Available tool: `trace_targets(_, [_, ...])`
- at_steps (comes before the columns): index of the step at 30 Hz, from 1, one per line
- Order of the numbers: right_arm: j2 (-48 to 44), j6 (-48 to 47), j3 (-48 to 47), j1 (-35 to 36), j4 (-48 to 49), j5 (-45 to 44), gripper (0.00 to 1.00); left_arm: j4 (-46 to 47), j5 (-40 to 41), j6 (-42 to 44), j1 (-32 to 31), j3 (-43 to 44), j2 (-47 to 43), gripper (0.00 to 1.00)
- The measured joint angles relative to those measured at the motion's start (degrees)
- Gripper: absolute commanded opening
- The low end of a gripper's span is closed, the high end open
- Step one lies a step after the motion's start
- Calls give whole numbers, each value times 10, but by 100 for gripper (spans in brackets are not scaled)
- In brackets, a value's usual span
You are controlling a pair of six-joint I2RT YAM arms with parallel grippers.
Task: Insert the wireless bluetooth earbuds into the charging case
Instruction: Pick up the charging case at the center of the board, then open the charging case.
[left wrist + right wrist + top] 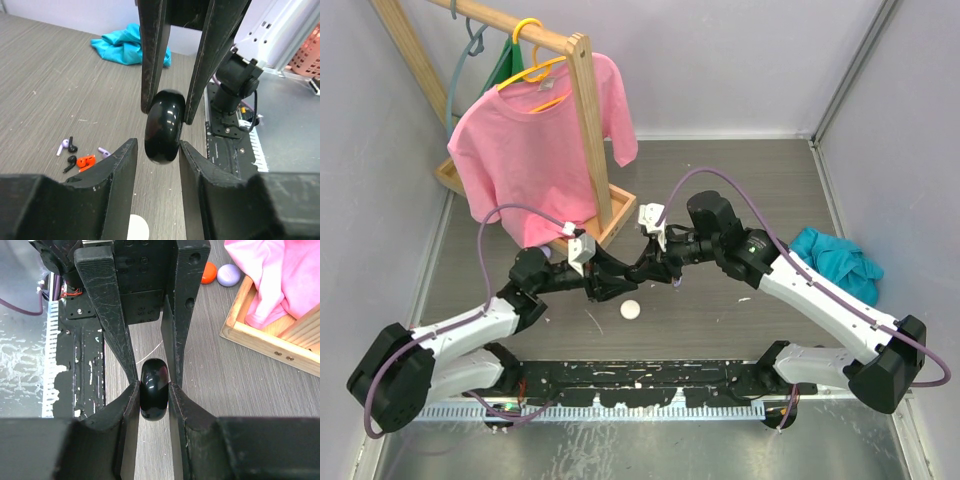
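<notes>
The left tool [157, 149] is closing around a glossy black case [163, 127] that the right tool pinches.

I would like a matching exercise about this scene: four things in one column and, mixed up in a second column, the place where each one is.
Things:
1. black case
2. white round case
3. pink T-shirt
4. teal cloth

Places:
A. hanging on the wooden rack
B. crumpled on the table, at its right edge
C. pinched in the right gripper
D. lying loose on the table, near the middle

Pairs: 1-C, 2-D, 3-A, 4-B
</notes>
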State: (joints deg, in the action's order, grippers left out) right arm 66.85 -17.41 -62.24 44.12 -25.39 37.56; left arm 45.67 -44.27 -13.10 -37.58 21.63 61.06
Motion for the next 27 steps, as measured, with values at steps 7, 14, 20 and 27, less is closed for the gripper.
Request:
trace_targets(7, [0, -13, 0, 0, 0, 16, 7, 47, -27, -32, 0, 6, 23, 34])
trace_targets(14, [0, -18, 0, 0, 0, 26, 9, 61, -41, -42, 0, 7, 26, 13])
trace_targets(20, [0, -17, 0, 0, 0, 26, 18, 61, -48, -37, 2, 7, 25, 1])
trace_targets(27, [-6, -13, 0, 3, 7, 21, 38, 16, -38, -1, 1, 6, -15, 0])
